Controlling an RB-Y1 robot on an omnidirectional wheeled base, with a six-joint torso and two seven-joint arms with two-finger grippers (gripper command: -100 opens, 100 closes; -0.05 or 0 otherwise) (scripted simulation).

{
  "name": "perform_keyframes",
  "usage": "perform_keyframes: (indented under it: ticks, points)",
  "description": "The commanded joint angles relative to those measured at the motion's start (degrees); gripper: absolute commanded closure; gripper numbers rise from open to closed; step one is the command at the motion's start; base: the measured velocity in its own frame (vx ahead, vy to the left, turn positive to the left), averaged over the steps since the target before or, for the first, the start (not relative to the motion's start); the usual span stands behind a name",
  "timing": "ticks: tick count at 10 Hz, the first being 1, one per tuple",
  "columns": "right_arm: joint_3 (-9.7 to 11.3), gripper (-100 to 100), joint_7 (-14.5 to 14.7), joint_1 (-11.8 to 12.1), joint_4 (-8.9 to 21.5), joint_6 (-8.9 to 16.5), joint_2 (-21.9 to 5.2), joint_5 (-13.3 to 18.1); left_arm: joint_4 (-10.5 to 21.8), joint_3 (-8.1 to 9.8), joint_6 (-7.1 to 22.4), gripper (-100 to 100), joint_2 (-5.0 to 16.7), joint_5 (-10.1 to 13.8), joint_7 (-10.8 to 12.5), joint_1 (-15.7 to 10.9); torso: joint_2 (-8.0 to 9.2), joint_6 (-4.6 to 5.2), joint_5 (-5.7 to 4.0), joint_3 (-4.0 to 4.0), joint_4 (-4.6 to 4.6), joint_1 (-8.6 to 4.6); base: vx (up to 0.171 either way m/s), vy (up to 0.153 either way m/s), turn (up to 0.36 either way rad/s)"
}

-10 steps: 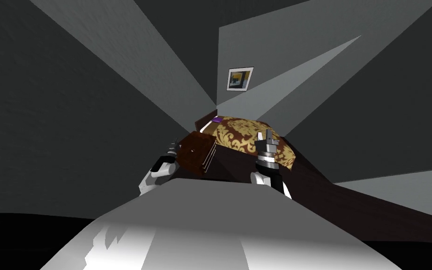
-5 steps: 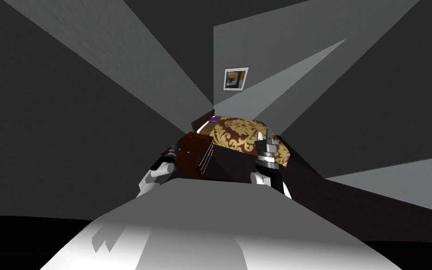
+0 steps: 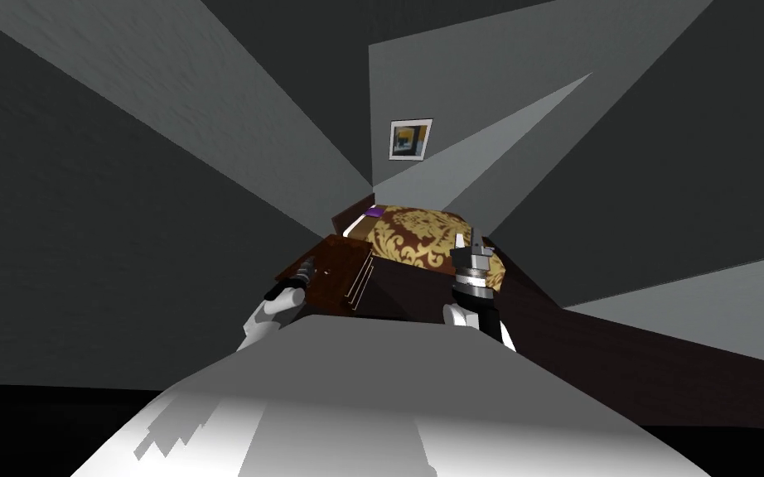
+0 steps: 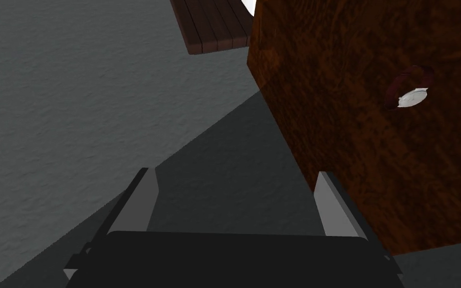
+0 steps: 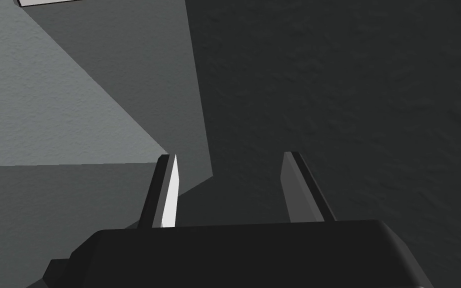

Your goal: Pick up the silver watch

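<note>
Watch (image 4: 413, 96) lies on top of the brown wooden table (image 4: 334, 150), well in from its edges: a pale oval face with a dark red-brown strap. The face looks up from the table top. The strap shows as a loop curving round the side of the face away from the left tool, so the long axis probably runs from near to far, but the band blends into the wood grain.

The left tool (image 4: 235, 172) hangs open and empty at the table's left edge, one finger over that edge and the other over the grey surface beside it. The watch sits ahead of it and off to the right, apart from both fingers.

In the head view the table (image 3: 335, 277) stands left of the patterned bed (image 3: 422, 236), with the left tool (image 3: 306, 269) at its left side. The right tool (image 3: 471, 243), fingers spread and holding nothing, is raised near the bed.

I judge the reach to be in hand, with no grasp begun. The next move calls for shifting the left tool right until the face lies between its fingers, turning them to close across the watch's narrow way, then lowering.
</note>
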Motion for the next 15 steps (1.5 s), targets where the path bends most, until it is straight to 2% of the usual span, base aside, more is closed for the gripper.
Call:
perform_keyframes:
  ticks: [1, 2, 3, 4, 5, 6, 7, 9, 10, 11, 12, 14, 15]
  points:
    - [0.00, 0, 0.00, 0.00, 0.00, 0.00, 0.00, 0.00, 2.86, 0.38, 1.78, -100, 1.88, 2.86, -1.60, -1.07, 0.00, 0.00, 0.00, 0.00, 0.00, 0.00, 0.052, -0.033, -0.126]
    - [0.00, 0, 0.00, 0.00, 0.00, 0.00, 0.00, 0.00, 4.79, 0.38, 1.78, -100, 1.88, 3.00, -1.60, -1.07, -0.06, 0.04, 0.01, -0.03, 0.00, 0.01, 0.061, -0.028, -0.087]
    - [0.00, 0, 0.00, 0.00, 0.00, 0.00, 0.00, 0.00, 6.39, 0.83, 3.79, -100, 3.01, 5.28, -3.36, -1.99, -0.08, 0.01, 0.01, -0.04, -0.01, 0.01, 0.088, -0.053, -0.142]
    - [0.00, 0, 0.00, 0.00, 0.00, 0.00, 0.00, 0.00, 8.28, 0.83, 3.79, -100, 3.01, 5.40, -3.36, -1.99, -0.18, 0.04, -0.01, -0.09, -0.03, -0.06, 0.070, -0.040, -0.052]
    - [0.00, 0, 0.00, 0.00, 0.00, 0.00, 0.00, 0.00, 10.12, 1.22, 5.71, -100, 4.08, 7.75, -5.12, -2.87, -0.13, 0.00, 0.00, -0.08, -0.03, -0.03, 0.071, -0.045, -0.109]
    - [0.00, 0, 0.00, 0.00, 0.00, 0.00, 0.00, 0.00, 12.20, 1.22, 5.71, -100, 4.08, 7.75, -5.12, -2.87, -0.15, 0.04, -0.01, -0.08, -0.02, -0.05, 0.065, -0.023, -0.062]
    - [0.00, 0, 0.00, 0.00, 0.00, 0.00, 0.00, 0.00, 14.15, 1.55, 7.55, -100, 5.10, 10.03, -6.85, -3.71, -0.11, 0.00, 0.01, -0.07, -0.03, 0.02, 0.083, -0.015, -0.116]
    - [0.00, 0, 0.00, 0.00, 0.00, 0.00, 0.00, 0.00, 16.38, 1.55, 7.55, -100, 5.10, 10.03, -6.85, -3.71, -0.12, 0.01, 0.01, -0.07, -0.03, 0.04, 0.051, -0.014, -0.040]
    - [0.00, 0, 0.00, 0.00, 0.00, 0.00, 0.00, 0.00, 18.04, 1.82, 9.29, -100, 6.05, 12.24, -8.56, -4.50, -0.01, -0.01, 0.02, -0.01, -0.01, 0.07, 0.053, -0.003, -0.131]
    - [0.00, 0, 0.00, 0.00, 0.00, 0.00, 0.00, 0.00, 19.79, 1.82, 9.29, -100, 6.05, 12.24, -8.56, -4.50, -0.05, 0.03, 0.02, -0.02, 0.00, 0.09, 0.070, -0.003, -0.071]
    - [0.00, 0, 0.00, 0.00, 0.00, 0.00, 0.00, 0.00, 21.57, 2.04, 10.92, -100, 6.93, 14.36, -10.24, -5.26, -0.09, 0.00, 0.02, -0.05, -0.02, 0.09, 0.093, -0.009, -0.088]
    - [0.00, 0, 0.00, 0.01, 0.00, 0.00, 0.00, 0.00, 24.08, 2.04, 10.92, -100, 6.93, 14.36, -10.24, -5.26, -0.13, -0.01, 0.02, -0.08, -0.03, 0.07, 0.053, -0.007, -0.038]
    - [0.00, 0, 0.00, 0.00, 0.00, 0.00, 0.00, 0.00, 25.78, 2.20, 12.44, -100, 7.73, 16.39, -11.88, -5.97, -0.01, -0.01, 0.02, -0.01, -0.01, 0.07, 0.060, -0.012, -0.105]
